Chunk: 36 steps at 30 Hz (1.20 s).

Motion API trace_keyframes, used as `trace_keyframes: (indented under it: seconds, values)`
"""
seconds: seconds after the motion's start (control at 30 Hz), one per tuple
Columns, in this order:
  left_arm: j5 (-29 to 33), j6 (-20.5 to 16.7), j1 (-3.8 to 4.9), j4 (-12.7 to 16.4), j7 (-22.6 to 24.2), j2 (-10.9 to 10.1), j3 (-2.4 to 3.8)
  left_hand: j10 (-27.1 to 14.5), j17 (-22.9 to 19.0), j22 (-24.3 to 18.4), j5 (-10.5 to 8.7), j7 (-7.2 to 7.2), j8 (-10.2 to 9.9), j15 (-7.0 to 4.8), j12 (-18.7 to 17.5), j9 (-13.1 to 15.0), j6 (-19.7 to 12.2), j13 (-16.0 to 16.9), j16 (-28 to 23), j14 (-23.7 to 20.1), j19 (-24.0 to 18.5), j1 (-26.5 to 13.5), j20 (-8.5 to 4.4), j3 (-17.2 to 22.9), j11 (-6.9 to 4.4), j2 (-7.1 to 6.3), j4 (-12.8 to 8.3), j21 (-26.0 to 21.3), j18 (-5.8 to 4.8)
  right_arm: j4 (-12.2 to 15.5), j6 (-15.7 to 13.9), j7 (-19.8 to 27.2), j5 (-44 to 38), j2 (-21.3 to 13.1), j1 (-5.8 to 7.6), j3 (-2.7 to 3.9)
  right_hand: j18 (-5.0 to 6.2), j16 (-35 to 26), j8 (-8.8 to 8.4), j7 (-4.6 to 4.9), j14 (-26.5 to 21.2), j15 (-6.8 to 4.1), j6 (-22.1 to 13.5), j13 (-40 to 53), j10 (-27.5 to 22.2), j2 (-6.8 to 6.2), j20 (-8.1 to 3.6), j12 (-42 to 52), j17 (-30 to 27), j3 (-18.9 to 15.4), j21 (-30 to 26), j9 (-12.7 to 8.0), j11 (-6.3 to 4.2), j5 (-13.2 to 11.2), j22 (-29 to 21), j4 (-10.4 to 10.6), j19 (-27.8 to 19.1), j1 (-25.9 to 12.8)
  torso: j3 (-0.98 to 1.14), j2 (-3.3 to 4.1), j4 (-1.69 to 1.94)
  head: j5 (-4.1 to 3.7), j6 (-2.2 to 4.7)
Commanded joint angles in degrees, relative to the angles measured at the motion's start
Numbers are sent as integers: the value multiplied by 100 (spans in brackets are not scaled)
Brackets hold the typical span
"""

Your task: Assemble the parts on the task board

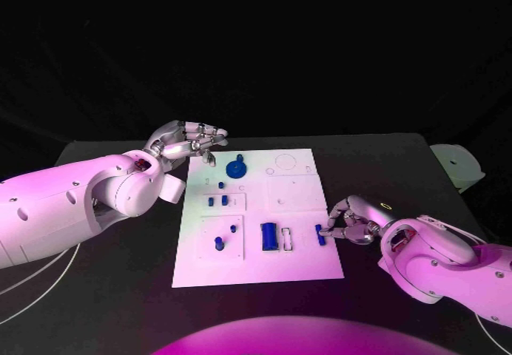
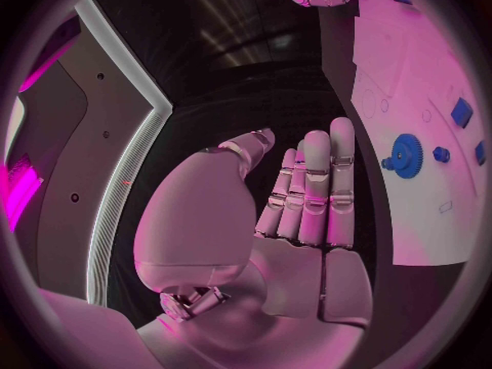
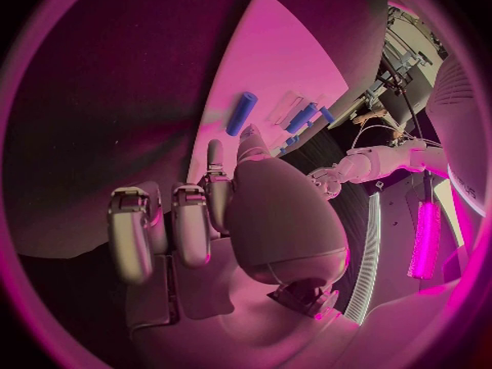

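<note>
Head view: the board [image 1: 288,222] lies mid-worktop [image 1: 118,296], long axis running from 6 to 12 o'clock. The right robot hand [image 1: 347,222] sits at the board's 3 o'clock edge, its fingertips curled together at a small blue peg [image 1: 319,234] that stands or lies just inside that edge; whether they pinch it or only touch it, I cannot tell. The peg lies toward 9 o'clock from this hand, long axis roughly 12 to 6. A larger blue block [image 1: 269,235] lies further toward 9 o'clock, beside a white slot [image 1: 285,238]. The left robot hand [image 1: 190,142] hovers off the board's 11 o'clock corner, empty, fingers loosely curled and side by side, with the blue gear [image 1: 236,168] just at its 4 o'clock. The right hand is clearly nearer the peg, so the next move is likely its own.
</note>
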Motion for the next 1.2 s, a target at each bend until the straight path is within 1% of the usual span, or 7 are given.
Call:
trace_keyframes:
  seconds: [0.03,0.5,0.87,0.93,1.03,1.1,1.2]
  values:
    - [0,97,4,13,36,3,2,-43,-7,-6,9,-3,-10,-1,21,-8,-48,8,19,-29,-16,-14,28,18,-12,25,24,-28,86,16,216,-83,-78,52,-46,-6,-39,5,-31,4,495,36,37,-477,26,7,44,-32,1078,-32,25,-7,-3,33,1506,-8,588,-20,-3,6,-8,13,-15]
    - [0,102,4,10,33,5,1,-43,-7,-6,9,-3,-10,-1,21,-8,-48,8,19,-29,-16,-14,28,18,-12,25,24,-28,86,-26,313,-115,-65,218,-125,-11,-39,8,-47,-23,496,20,91,-488,20,57,40,-54,1085,4,25,-27,-26,103,1506,-30,588,95,-3,-5,2,29,-29]
    - [0,101,4,12,31,4,1,-43,-7,-6,9,-3,-10,-1,21,-8,-48,8,19,-29,-16,-14,28,18,-12,25,24,-28,86,-208,443,-157,-218,359,-171,-14,-39,7,-90,-53,496,-6,138,-489,17,108,20,-68,1088,103,25,-60,-54,219,1506,-49,588,371,1,2,-8,43,-33]
    - [0,101,4,13,29,3,1,-43,-7,-6,9,-3,-10,-1,21,-8,-48,8,19,-29,-16,-14,28,18,-12,25,24,-28,86,-232,471,-173,-302,391,-181,-14,-39,9,-122,-77,497,-30,165,-487,13,173,-3,-77,1094,319,25,-83,-78,-151,1506,-80,588,684,2,3,-6,41,-35]
    - [-1,101,4,13,25,1,1,-43,-7,-6,9,-3,-10,-1,21,-8,-48,8,19,-29,-16,-14,28,18,-12,25,24,-28,86,-248,516,-206,-423,426,-196,-14,-39,9,-153,-100,497,-49,182,-493,0,159,-20,-97,1096,567,25,-105,-98,-37,1506,-162,588,1004,3,1,-1,39,-38]
    - [-2,105,4,13,21,1,1,-43,-7,-6,9,-3,-10,-1,21,-8,-48,8,19,-29,-16,-14,28,18,-12,25,24,-28,86,-250,540,-232,-492,440,-201,-14,-39,7,-176,-105,497,-53,205,-495,-7,89,-30,-112,1096,810,25,-123,-104,-16,1506,-180,588,1184,0,-4,-4,39,-42]
    - [-5,110,4,15,13,-1,1,-43,-7,-6,9,-3,-10,-1,21,-8,-48,8,19,-29,-16,-14,28,18,-12,25,24,-28,86,-246,560,-265,-553,449,-206,-15,-39,5,-187,-104,496,-53,216,-498,-9,23,-31,-123,1094,1020,25,-127,-104,38,1506,-161,588,1249,-3,-3,-8,42,-46]
